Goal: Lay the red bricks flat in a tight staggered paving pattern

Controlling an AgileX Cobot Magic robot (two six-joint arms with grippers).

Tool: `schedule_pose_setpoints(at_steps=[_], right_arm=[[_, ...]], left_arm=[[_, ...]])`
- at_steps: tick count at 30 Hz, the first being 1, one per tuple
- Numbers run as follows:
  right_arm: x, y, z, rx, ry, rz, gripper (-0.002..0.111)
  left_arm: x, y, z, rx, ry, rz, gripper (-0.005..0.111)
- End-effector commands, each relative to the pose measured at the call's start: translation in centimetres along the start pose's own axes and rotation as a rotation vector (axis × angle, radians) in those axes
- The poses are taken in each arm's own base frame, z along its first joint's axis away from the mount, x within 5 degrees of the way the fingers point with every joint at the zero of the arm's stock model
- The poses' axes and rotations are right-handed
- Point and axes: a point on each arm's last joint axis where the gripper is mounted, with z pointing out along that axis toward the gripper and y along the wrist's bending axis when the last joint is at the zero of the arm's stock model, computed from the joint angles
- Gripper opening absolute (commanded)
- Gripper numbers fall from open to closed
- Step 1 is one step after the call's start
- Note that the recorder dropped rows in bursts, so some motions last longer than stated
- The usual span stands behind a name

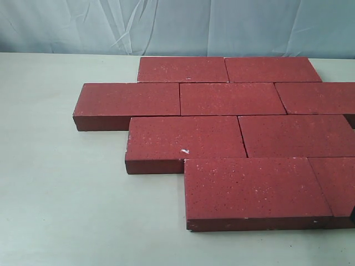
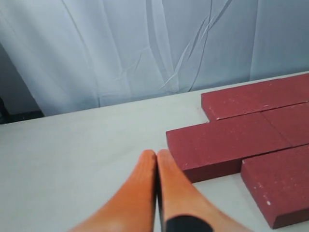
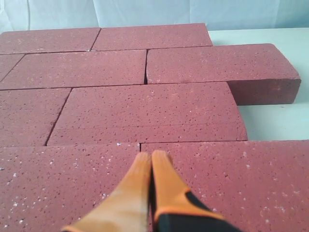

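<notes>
The desk [image 1: 66, 210] is pale, matte greenish-white, and a wrinkled light-blue cloth [image 1: 166, 25] hangs behind its far edge. The red bricks [image 1: 233, 98] lie flat across its right half in four staggered rows, edges touching — one in the third row bears a small white chip [image 1: 185, 151]. My left gripper [image 2: 157, 157] is pressed closed and empty above bare desk beside the bricks' stepped left edge. My right gripper [image 3: 151, 157] — also closed, also empty — hangs over the bricks.
</notes>
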Motion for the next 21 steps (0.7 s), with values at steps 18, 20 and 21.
schedule_pose_setpoints(at_steps=[18,20,21], right_arm=[[-0.1,0.0,0.0,0.003,-0.018,0.002,-0.001],[-0.1,0.0,0.0,0.003,-0.018,0.002,-0.001],[-0.1,0.0,0.0,0.003,-0.018,0.002,-0.001]], left_arm=[[12.0,0.3,3.1,-0.14,0.029,-0.022,0.0],[13.0,0.2,3.6,-0.138,-0.012,-0.018,0.0],[13.5,0.1,3.8,-0.137,-0.038,-0.018,0.0]])
